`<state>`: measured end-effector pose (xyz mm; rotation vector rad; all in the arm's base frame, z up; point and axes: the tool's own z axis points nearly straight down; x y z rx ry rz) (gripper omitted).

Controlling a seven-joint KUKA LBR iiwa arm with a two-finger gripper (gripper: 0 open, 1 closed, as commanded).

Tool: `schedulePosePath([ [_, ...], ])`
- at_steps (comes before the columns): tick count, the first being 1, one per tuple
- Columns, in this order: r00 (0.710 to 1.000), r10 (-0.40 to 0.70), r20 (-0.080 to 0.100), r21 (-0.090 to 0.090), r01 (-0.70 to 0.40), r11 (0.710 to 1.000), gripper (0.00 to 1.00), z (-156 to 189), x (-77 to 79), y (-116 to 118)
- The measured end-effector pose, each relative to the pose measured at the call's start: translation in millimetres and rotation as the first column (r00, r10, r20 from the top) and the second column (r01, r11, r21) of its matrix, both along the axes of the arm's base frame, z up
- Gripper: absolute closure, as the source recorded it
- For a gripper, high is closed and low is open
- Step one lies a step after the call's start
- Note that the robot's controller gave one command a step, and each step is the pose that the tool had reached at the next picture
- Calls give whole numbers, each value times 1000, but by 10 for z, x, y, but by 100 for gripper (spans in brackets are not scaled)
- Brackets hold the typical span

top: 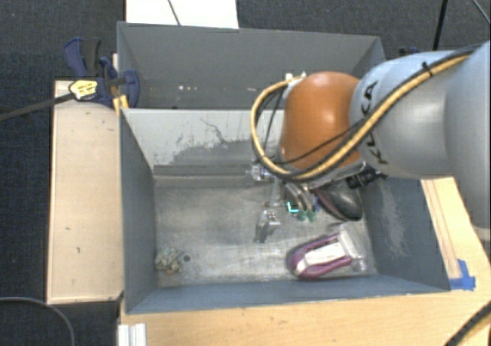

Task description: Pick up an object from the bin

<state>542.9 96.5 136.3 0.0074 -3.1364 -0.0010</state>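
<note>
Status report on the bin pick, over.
Gripper low over bare bin floor, mid-bin. Nearest: purple-and-white packet at view's lower right, dark rounded thing under the arm. Small greenish clump lower left, well apart.

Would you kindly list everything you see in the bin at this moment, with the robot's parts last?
Grey metal bin: one, grey, centre of the view.
Purple-and-white oblong plastic item: one, purple and white, floor near the front right corner.
Small crumpled mottled lump: one, grey-green, floor near the front left corner.
Dark rounded glossy object: one, black, right of the floor, partly under the arm.
Arm: one, silver with orange cover, reaching from the right.
Gripper: one, metallic, over the bare mid-floor.
</note>
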Motion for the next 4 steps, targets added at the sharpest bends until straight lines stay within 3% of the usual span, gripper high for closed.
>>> schedulePosePath([
  [1, 1000, 28, 4, -4, -28, 1000, 0, -70, 14, -1040],
  [2, 1000, -4, 9, -1, 4, 1000, 0, -675, 386, -1352],
  [3, 1000, -4, 11, 0, 4, 1000, 100, -621, 395, -1331],
  [4, 989, 144, 16, -3, -144, 990, 100, 894, 362, -1451],
])
